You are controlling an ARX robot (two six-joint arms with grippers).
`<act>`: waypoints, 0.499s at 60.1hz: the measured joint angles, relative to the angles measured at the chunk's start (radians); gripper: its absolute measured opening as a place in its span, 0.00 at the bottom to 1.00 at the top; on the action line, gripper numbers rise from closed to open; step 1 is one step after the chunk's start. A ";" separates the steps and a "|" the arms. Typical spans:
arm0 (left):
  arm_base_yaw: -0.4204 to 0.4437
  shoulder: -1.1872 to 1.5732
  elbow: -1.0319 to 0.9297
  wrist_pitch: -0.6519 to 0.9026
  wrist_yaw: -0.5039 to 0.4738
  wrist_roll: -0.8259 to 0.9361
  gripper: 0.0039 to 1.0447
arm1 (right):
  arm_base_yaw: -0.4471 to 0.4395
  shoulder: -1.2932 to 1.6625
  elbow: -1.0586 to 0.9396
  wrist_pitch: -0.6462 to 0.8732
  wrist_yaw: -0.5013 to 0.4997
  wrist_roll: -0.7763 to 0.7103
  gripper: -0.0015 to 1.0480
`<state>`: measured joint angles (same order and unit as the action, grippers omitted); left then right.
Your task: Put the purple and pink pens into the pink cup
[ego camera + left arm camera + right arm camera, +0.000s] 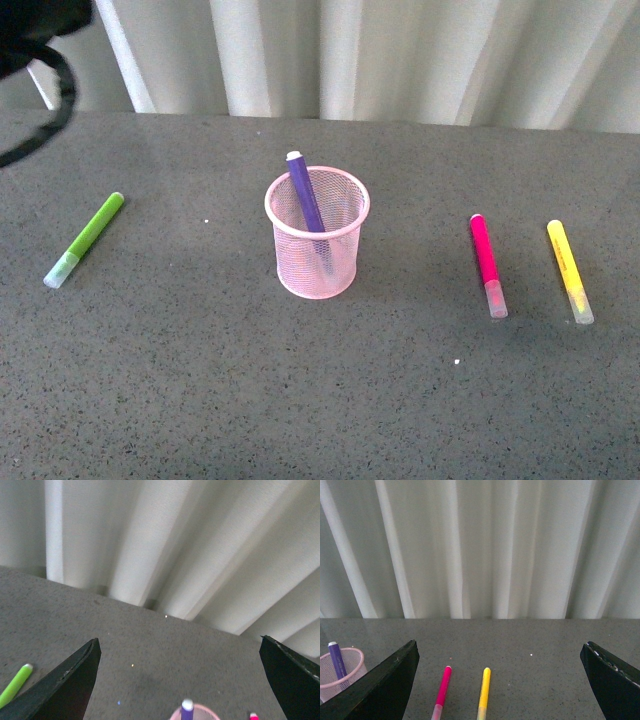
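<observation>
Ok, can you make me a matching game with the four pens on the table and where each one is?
Things:
1. purple pen
2. pink pen
3. green marker
4. yellow marker

Places:
A. lying farthest right
B. leaning inside the pink cup
C. lying alone, left of the cup
D. lying between the cup and the yellow marker

Pairs: 1-B, 2-D, 3-C, 4-A

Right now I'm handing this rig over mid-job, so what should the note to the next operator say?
Left claw: open, empty.
Right claw: open, empty.
Purple pen: leaning inside the pink mesh cup, done.
Pink pen: lying on the table right of the cup, beside the yellow marker.
Left to do: pink pen into the cup.
</observation>
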<state>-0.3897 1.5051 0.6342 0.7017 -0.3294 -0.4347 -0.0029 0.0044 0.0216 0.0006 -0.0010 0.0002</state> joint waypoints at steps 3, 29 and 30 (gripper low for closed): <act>0.002 -0.108 -0.047 -0.077 0.017 0.007 0.94 | 0.000 0.000 0.000 0.000 0.000 0.000 0.93; 0.069 -1.152 -0.341 -0.782 -0.068 0.084 0.86 | 0.000 0.000 0.000 0.000 0.000 0.000 0.93; 0.091 -1.191 -0.367 -0.758 -0.021 0.125 0.82 | 0.000 0.000 0.000 0.000 0.000 0.000 0.93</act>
<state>-0.2985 0.3138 0.2676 -0.0566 -0.3504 -0.3099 -0.0029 0.0044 0.0216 0.0006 -0.0010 0.0002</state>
